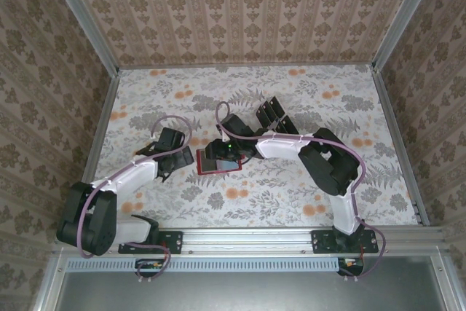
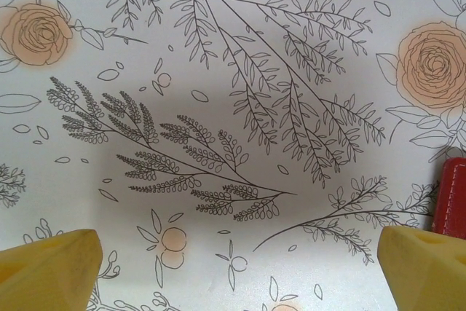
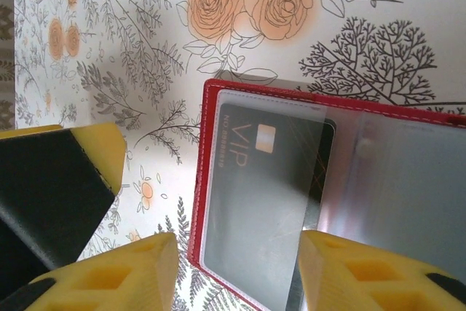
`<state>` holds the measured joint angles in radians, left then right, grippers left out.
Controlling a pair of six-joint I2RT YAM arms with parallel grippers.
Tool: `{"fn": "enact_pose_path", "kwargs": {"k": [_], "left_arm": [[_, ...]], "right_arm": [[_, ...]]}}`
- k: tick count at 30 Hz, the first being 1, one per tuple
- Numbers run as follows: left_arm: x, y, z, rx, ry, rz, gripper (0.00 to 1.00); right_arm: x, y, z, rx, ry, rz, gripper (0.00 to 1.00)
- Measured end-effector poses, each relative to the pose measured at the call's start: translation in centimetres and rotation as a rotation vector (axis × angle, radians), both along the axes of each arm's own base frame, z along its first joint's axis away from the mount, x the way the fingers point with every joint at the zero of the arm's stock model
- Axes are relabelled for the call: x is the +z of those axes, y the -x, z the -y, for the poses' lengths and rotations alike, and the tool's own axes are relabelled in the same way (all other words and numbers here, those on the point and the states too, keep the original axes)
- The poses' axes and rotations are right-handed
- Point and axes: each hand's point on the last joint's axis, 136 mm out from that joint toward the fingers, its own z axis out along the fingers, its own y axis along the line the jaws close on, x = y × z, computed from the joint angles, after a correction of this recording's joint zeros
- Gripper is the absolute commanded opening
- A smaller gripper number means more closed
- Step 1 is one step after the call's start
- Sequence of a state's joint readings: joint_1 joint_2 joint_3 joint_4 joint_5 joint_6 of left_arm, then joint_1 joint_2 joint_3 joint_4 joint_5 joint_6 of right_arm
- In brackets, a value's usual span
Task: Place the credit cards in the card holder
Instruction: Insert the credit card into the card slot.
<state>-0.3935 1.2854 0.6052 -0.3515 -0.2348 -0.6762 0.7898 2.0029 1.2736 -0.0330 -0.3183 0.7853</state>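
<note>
Right claw (image 3: 239,244) hangs partly open astride the one red card holder (image 3: 342,194), grip impossible to judge, while the left claw (image 2: 239,242) gapes wide and empty at its 9 o'clock. The holder lies open mid-bench (image 1: 291,194) on a flower-printed surface walled by damask wallpaper (image 1: 247,12), with one dark credit card (image 3: 262,180) in its clear sleeve. A rack (image 1: 271,116) of dark cards, count unclear, stands at 1 o'clock.
</note>
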Motion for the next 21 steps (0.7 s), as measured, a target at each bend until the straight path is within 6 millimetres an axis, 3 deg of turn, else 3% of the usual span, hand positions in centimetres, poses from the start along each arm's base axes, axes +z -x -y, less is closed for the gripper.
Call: {"fn": "enact_pose_path", "kwargs": {"k": [7, 21], "left_arm": [[-0.1, 0.1, 0.6, -0.020, 0.005, -0.001, 1.00], [-0.7, 0.2, 1.2, -0.039, 0.003, -0.011, 1.00]], "right_arm": [[-0.8, 0.7, 0.2, 0.003, 0.020, -0.009, 0.33], [-1.4, 1.5, 0.1, 0.012, 0.044, -0.019, 0.33]]}}
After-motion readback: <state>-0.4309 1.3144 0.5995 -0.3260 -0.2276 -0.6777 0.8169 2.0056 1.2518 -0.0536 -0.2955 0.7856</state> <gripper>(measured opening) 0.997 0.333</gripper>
